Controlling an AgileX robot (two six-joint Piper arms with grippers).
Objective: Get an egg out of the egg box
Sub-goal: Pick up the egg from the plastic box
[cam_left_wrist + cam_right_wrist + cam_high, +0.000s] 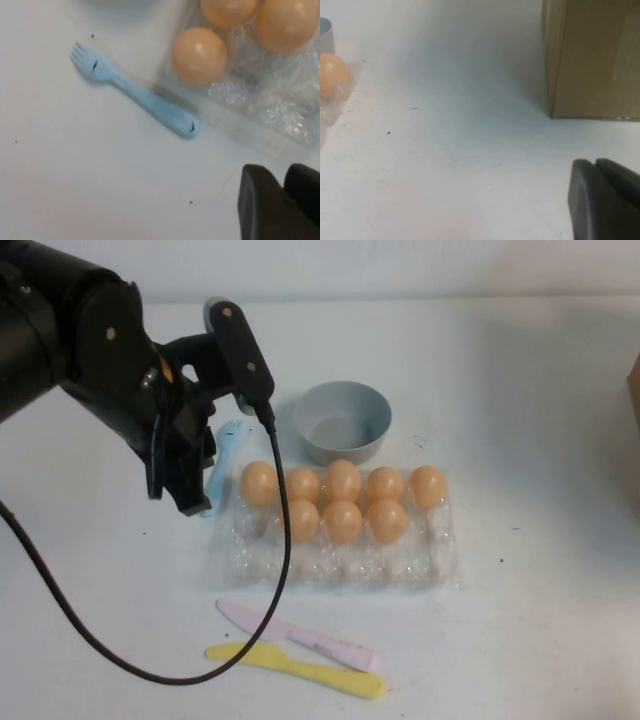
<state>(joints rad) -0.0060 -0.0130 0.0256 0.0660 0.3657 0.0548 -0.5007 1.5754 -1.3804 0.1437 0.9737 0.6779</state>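
The clear plastic egg box [335,562] lies mid-table with several orange-tan eggs in its far cups. The egg at its far left corner [259,483] is the nearest one to my left gripper [180,498], which hangs just left of the box, above the table, pointing down. In the left wrist view that gripper [282,172] is slightly open and holds nothing; the corner egg [199,56] and the box's edge [270,112] lie apart from it. My right gripper [594,162] is shut and empty over bare table. It is far from the box, whose corner egg [331,73] shows at the edge.
A grey bowl [342,422] stands just behind the box. A light blue fork [225,455] lies beside the box's left end, under my left arm. A pink knife [300,635] and a yellow knife [300,670] lie in front. A cardboard box [592,55] stands at the far right.
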